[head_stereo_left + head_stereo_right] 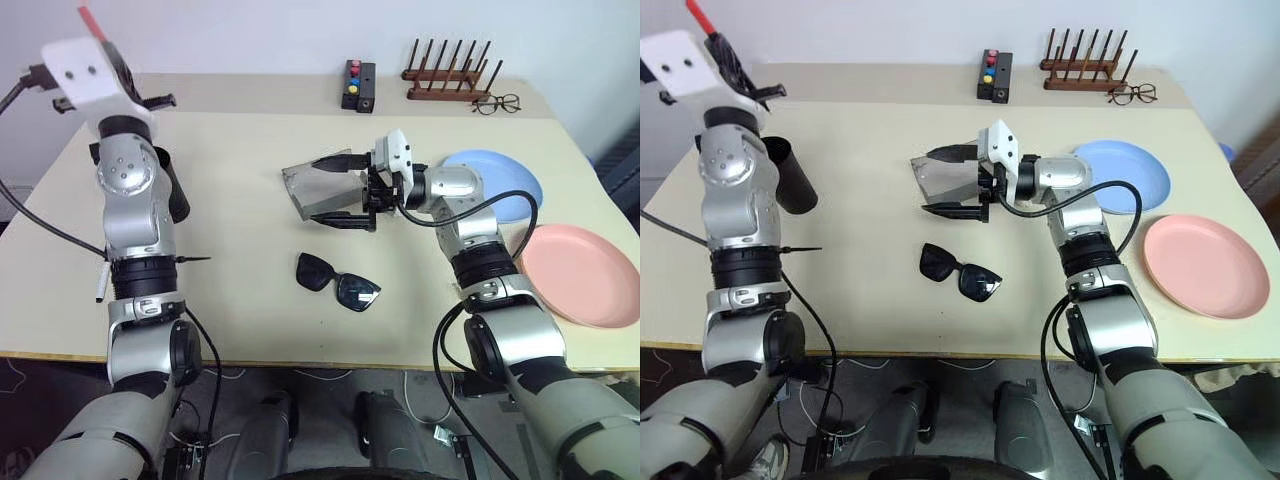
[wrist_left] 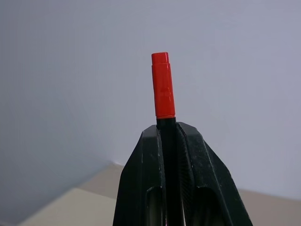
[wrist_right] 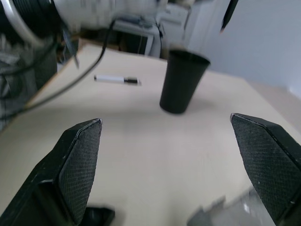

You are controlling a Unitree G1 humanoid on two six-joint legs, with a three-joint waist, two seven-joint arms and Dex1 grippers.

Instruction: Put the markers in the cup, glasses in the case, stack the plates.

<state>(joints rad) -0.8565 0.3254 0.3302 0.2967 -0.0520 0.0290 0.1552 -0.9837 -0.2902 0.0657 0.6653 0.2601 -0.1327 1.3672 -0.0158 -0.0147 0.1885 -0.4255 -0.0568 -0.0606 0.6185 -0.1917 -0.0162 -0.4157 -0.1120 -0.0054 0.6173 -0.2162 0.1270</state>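
The left arm was raised high above the bench's left end, its left gripper [image 2: 167, 141] tilted upward with the jaws closed tight on the red-capped marker [image 2: 162, 84], whose cap stuck out past the fingertips against the pale wall. The right arm reached in over the middle of the bench, forearm bent, its right gripper [image 1: 340, 190] pointing level toward the cup [image 3: 181, 82]. Its jaws stood spread wide and gripped nothing; one finger lay over the top of the case [image 1: 320, 188] and the other along its near side.

The cup stood upright near the bench's left end, partly behind the left arm, and whether anything lay inside could not be told. The case sat to the right of the cup, near the bench's middle, lid open; nothing could be made out within. The white marker [image 3: 116, 80] lay flat on the bench near the cup, toward the left edge. The sunglasses [image 1: 337, 281] lay folded on the bench, nearer the front edge than the case.

The blue plate [image 1: 500, 180] and the pink plate [image 1: 580, 275] lay separately, far right of the cup, both bare. At the back edge stood a black box with coloured buttons [image 1: 357, 85], a wooden rack [image 1: 450, 72] and clear spectacles [image 1: 497, 103]. The bench [image 1: 240, 230] was pale beige, before a plain light wall.
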